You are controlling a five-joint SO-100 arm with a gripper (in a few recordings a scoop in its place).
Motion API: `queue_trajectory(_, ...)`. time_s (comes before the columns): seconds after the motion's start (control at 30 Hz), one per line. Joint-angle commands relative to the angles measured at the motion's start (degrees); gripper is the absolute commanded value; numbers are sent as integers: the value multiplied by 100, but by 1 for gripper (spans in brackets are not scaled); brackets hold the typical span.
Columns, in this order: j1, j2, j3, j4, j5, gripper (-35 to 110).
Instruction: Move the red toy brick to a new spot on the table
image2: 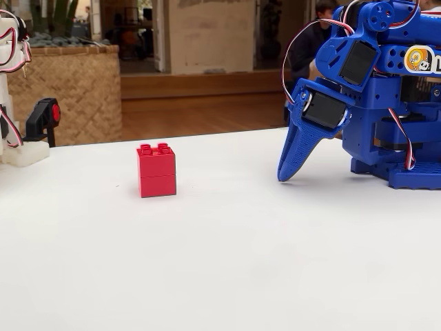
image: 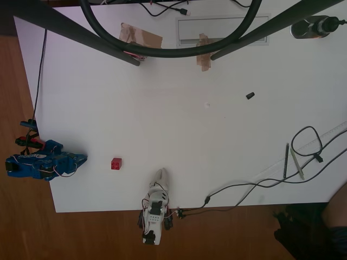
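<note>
The red toy brick (image: 116,163) stands upright on the white table (image: 217,135), near its lower left corner in the overhead view. In the fixed view the brick (image2: 156,171) shows studs on top and a seam halfway up its side. My blue gripper (image: 82,158) lies folded at the table's left edge, a short gap left of the brick. In the fixed view the gripper (image2: 284,176) points down, its tip at the table (image2: 220,276) surface, well to the right of the brick. The jaws look shut with nothing between them.
A small black piece (image: 250,96) lies mid-right. Cables, a pen (image: 286,161) and a ruler sit at the right side. Tape patches (image: 141,36) and dark stand legs (image: 81,30) cross the top. The wooden floor (image: 21,108) starts just past the left and bottom edges.
</note>
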Motion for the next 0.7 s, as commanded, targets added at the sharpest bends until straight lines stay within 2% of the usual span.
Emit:
queue_trajectory(0.0,-1020,246,202,79,-325,0)
queue_trajectory(0.67,-1028,246,202,79,-299,0)
